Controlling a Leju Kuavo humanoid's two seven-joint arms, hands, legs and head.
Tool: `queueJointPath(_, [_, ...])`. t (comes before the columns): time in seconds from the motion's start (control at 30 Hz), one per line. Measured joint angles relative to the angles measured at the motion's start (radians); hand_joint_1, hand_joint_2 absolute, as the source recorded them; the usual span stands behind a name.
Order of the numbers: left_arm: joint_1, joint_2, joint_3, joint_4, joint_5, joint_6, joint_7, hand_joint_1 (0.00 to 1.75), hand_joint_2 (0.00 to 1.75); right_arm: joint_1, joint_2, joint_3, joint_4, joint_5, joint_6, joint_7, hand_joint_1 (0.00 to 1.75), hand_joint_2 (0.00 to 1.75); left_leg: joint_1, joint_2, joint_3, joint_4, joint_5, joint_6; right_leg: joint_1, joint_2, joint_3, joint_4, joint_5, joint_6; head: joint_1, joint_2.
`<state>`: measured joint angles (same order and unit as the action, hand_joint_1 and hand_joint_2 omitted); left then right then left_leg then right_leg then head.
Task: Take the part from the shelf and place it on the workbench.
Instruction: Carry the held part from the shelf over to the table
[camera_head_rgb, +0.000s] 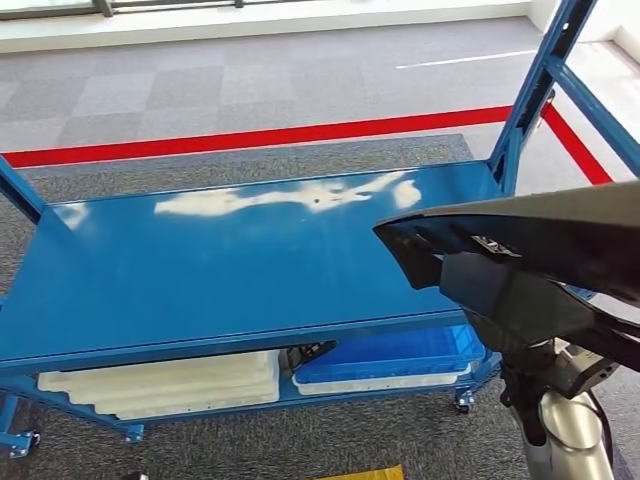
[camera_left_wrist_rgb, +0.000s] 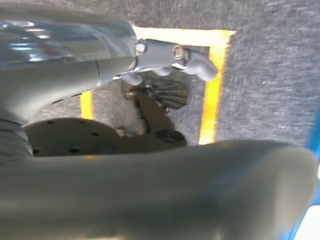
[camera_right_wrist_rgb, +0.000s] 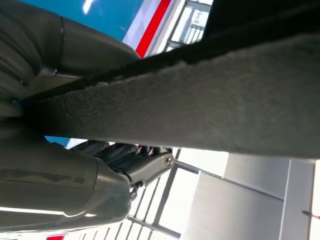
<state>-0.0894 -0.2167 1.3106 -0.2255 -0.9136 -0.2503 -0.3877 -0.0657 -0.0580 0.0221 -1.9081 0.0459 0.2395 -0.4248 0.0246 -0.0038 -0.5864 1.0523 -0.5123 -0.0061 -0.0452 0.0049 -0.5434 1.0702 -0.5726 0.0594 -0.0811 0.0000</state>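
Grey carpet tiles with a red floor stripe (camera_head_rgb: 302, 133) run behind a blue metal worktop (camera_head_rgb: 226, 270), whose top surface is bare apart from window glare. On its lower shelf (camera_head_rgb: 226, 405), white trays (camera_head_rgb: 162, 382) lie at about seven o'clock and a blue tray (camera_head_rgb: 392, 352) at about five o'clock.

The part (camera_head_rgb: 528, 245) is a long, dark, glossy panel, coming in from three o'clock in the head view. Its pointed tip hangs over the worktop's right end, seemingly just above the surface rather than resting on it, though the gap is hard to judge. Its long axis runs roughly from three to nine o'clock, along the worktop's length.

The right robot hand (camera_right_wrist_rgb: 75, 165) grasps the part from below: the right wrist view shows a thick thumb on one face of the felt-lined edge and dark fingers (camera_right_wrist_rgb: 124, 150) curled under the other. So the part lies in that hand, extending away towards the worktop, and setting it down probably means lowering it along this same line.

The left robot hand (camera_left_wrist_rgb: 166, 75) hangs at the robot's side over carpet and yellow floor tape (camera_left_wrist_rgb: 211, 90), with nothing in it. Its fingers are loosely curled, so whether it is released or clenched I cannot tell.
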Motion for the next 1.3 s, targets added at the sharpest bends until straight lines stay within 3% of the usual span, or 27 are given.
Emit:
queueJointPath(0.07, [0.002,0.0,0.001,0.0,0.001,0.0,0.005,0.0,1.75,0.001,0.003,0.0,0.003,-0.001,0.007,0.001,1.75,1.75,0.001,0.0,-0.01,0.006,-0.001,-0.008,-0.002,-0.002,-0.015,0.005,0.001,-0.018,0.0,0.0])
queueJointPath(0.1, [0.002,0.001,0.002,0.0,0.001,0.0,0.008,0.0,1.75,0.001,0.004,0.0,0.004,-0.001,0.01,0.001,1.75,1.75,0.002,0.0,-0.018,0.019,-0.018,-0.011,-0.001,-0.003,-0.023,0.007,0.005,-0.026,-0.001,0.0])
queueJointPath(0.17, [0.002,0.001,0.003,0.0,0.001,-0.001,0.01,0.0,1.75,0.0,0.004,0.0,0.006,-0.002,0.018,0.003,1.75,1.75,0.002,0.0,-0.046,0.097,-0.089,-0.014,0.002,-0.008,-0.039,0.007,0.015,-0.043,-0.001,0.0])
queueJointPath(0.23, [0.002,0.001,0.003,0.0,0.001,-0.003,0.011,0.0,1.75,0.001,0.005,0.0,0.01,-0.005,0.025,0.004,1.75,1.75,-0.001,0.0,-0.081,0.217,-0.16,-0.012,0.01,-0.014,-0.055,0.008,0.025,-0.055,-0.001,0.0])
queueJointPath(0.3, [0.002,0.001,0.006,0.0,0.001,-0.006,0.011,0.0,1.75,0.002,0.005,0.001,0.015,-0.009,0.032,0.006,1.75,1.75,-0.01,0.0,-0.073,0.258,-0.172,0.002,0.023,-0.017,-0.068,0.008,0.036,-0.064,-0.001,0.0])
queueJointPath(0.33, [0.003,0.001,0.008,0.0,0.001,-0.007,0.011,0.0,1.75,0.002,0.005,0.001,0.017,-0.011,0.036,0.006,1.75,1.75,-0.017,0.0,-0.042,0.224,-0.153,0.016,0.03,-0.018,-0.073,0.008,0.041,-0.067,-0.001,0.0])
queueJointPath(0.4, [0.002,0.004,0.01,0.0,0.001,-0.009,0.01,0.0,1.75,0.001,0.005,0.002,0.019,-0.014,0.041,0.006,1.75,1.75,-0.041,-0.001,0.045,0.091,-0.109,0.06,0.042,-0.019,-0.079,0.007,0.05,-0.07,0.0,0.0])
queueJointPath(0.43, [0.001,0.006,0.011,-0.001,0.001,-0.01,0.009,0.0,1.75,0.001,0.004,0.003,0.021,-0.015,0.043,0.007,1.75,1.75,-0.053,-0.001,0.08,0.033,-0.094,0.077,0.043,-0.02,-0.082,0.007,0.055,-0.069,0.001,0.0])
queueJointPath(0.47, [0.001,0.008,0.012,-0.001,0.001,-0.01,0.008,0.0,1.75,0.0,0.004,0.004,0.022,-0.016,0.045,0.007,1.75,1.75,-0.062,-0.002,0.099,-0.003,-0.087,0.088,0.041,-0.021,-0.084,0.006,0.061,-0.066,0.002,0.0])
queueJointPath(0.5, [0.001,0.009,0.012,-0.001,0.001,-0.01,0.007,0.0,1.75,0.0,0.003,0.006,0.024,-0.016,0.046,0.008,1.75,1.75,-0.069,-0.002,0.105,-0.018,-0.085,0.092,0.039,-0.021,-0.086,0.004,0.068,-0.06,0.002,0.0])
queueJointPath(0.57, [0.002,0.01,0.013,-0.001,0.001,-0.01,0.006,0.0,1.75,0.0,0.002,0.011,0.026,-0.016,0.05,0.009,1.75,1.75,-0.069,0.0,0.102,-0.037,-0.064,0.09,0.034,-0.02,-0.09,0.001,0.078,-0.05,0.001,0.0])
queueJointPath(0.6, [0.001,0.01,0.013,-0.001,0.001,-0.01,0.006,0.0,1.75,0.0,-0.001,0.013,0.027,-0.016,0.052,0.009,1.75,1.75,-0.065,0.001,0.099,-0.049,-0.051,0.089,0.035,-0.018,-0.095,0.005,0.067,-0.046,0.001,0.0])
queueJointPath(0.67, [-0.001,0.01,0.013,-0.001,0.0,-0.011,0.005,0.0,1.75,-0.003,-0.009,0.018,0.031,-0.017,0.056,0.012,1.75,1.75,-0.054,0.005,0.082,-0.066,-0.024,0.083,0.035,-0.012,-0.114,0.06,0.0,-0.039,0.001,0.0])
queueJointPath(0.73, [-0.001,0.009,0.013,-0.001,-0.001,-0.012,0.004,0.0,1.75,-0.004,-0.018,0.023,0.037,-0.022,0.062,0.017,1.75,1.75,-0.051,0.008,0.056,-0.063,-0.008,0.077,0.031,-0.009,-0.137,0.167,-0.081,-0.028,0.002,0.0])
queueJointPath(0.77, [0.0,0.009,0.013,0.0,-0.002,-0.012,0.004,0.0,1.75,-0.004,-0.021,0.025,0.041,-0.025,0.066,0.018,1.75,1.75,-0.049,0.009,0.043,-0.058,-0.001,0.073,0.028,-0.01,-0.14,0.212,-0.097,-0.022,0.002,0.0])
queueJointPath(0.8, [0.0,0.008,0.013,0.0,-0.004,-0.012,0.003,0.0,1.75,-0.004,-0.025,0.027,0.044,-0.03,0.069,0.019,1.75,1.75,-0.046,0.011,0.029,-0.052,0.005,0.069,0.026,-0.01,-0.131,0.232,-0.09,-0.015,0.002,0.0])
queueJointPath(0.83, [0.0,0.008,0.013,0.0,-0.005,-0.013,0.002,0.0,1.75,-0.004,-0.029,0.03,0.047,-0.033,0.071,0.019,1.75,1.75,-0.042,0.013,0.015,-0.044,0.009,0.064,0.023,-0.01,-0.107,0.217,-0.066,-0.007,0.002,0.0])
queueJointPath(0.87, [-0.001,0.008,0.013,0.0,-0.006,-0.013,0.0,0.0,1.75,-0.004,-0.033,0.032,0.049,-0.037,0.074,0.019,1.75,1.75,-0.037,0.013,0.001,-0.034,0.013,0.06,0.019,-0.011,-0.067,0.17,-0.037,0.001,0.002,0.0])
queueJointPath(0.93, [-0.002,0.009,0.013,-0.001,-0.008,-0.015,-0.002,0.0,1.75,-0.007,-0.04,0.037,0.054,-0.044,0.079,0.019,1.75,1.75,-0.033,0.013,-0.026,-0.009,0.017,0.05,0.015,-0.009,0.016,0.046,-0.015,0.011,0.002,0.0])
queueJointPath(1.0, [-0.002,0.01,0.013,-0.001,-0.01,-0.017,-0.003,0.0,1.75,-0.009,-0.045,0.043,0.057,-0.049,0.083,0.019,1.75,1.75,-0.035,0.012,-0.043,0.008,0.025,0.039,0.018,-0.006,0.046,-0.015,-0.028,0.006,0.002,0.0])
queueJointPath(1.1, [0.0,0.011,0.013,0.0,-0.011,-0.017,-0.004,0.0,1.75,-0.011,-0.048,0.049,0.06,-0.051,0.084,0.018,1.75,1.75,-0.033,0.009,-0.058,0.017,0.03,0.025,0.016,-0.008,0.028,-0.021,-0.016,-0.028,0.002,0.0])
queueJointPath(1.17, [0.0,0.012,0.013,0.0,-0.013,-0.018,-0.005,0.0,1.75,-0.014,-0.051,0.053,0.063,-0.047,0.085,0.017,1.75,1.75,-0.028,0.007,-0.075,0.065,-0.035,0.012,0.013,-0.012,0.004,-0.022,0.003,-0.051,0.001,0.0])
queueJointPath(1.23, [0.0,0.012,0.013,0.0,-0.016,-0.018,-0.005,0.0,1.75,-0.015,-0.057,0.057,0.065,-0.033,0.084,0.014,1.75,1.75,-0.023,0.007,-0.095,0.174,-0.131,0.001,0.014,-0.015,-0.025,-0.021,0.024,-0.059,0.001,0.0])
queueJointPath(1.27, [-0.001,0.012,0.013,0.0,-0.017,-0.018,-0.006,0.0,1.75,-0.015,-0.061,0.059,0.066,-0.024,0.083,0.012,1.75,1.75,-0.022,0.007,-0.099,0.228,-0.156,-0.002,0.014,-0.017,-0.039,-0.02,0.035,-0.06,0.001,0.0])
queueJointPath(1.3, [-0.001,0.012,0.013,0.0,-0.018,-0.018,-0.006,0.0,1.75,-0.015,-0.065,0.062,0.067,-0.016,0.082,0.009,1.75,1.75,-0.021,0.007,-0.092,0.258,-0.157,-0.002,0.015,-0.021,-0.054,-0.019,0.045,-0.06,0.001,0.0])
